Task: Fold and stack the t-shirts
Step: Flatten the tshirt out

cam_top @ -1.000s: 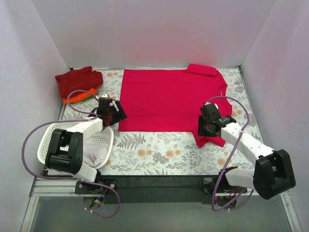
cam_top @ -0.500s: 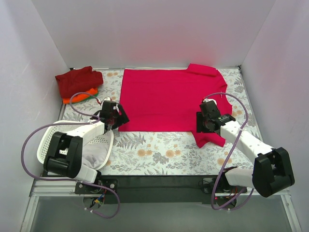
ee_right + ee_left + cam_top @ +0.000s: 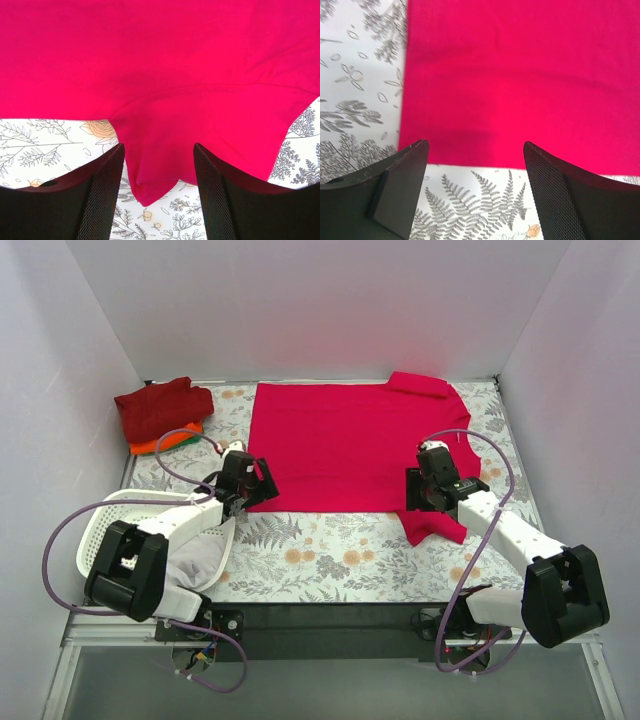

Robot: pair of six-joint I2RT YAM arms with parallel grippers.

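My L gripper (image 3: 475, 148) & R gripper (image 3: 158, 148), both spread wide, hover at near corners of pink-red t-shirt (image 3: 350, 440) by table (image 3: 330, 552) far edge.

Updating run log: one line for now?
red t-shirt spread | left end effector open at hem corner | right end effector open over sleeve

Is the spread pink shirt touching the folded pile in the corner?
Apart. The top view shows patterned tablecloth between the pink shirt and the pile.
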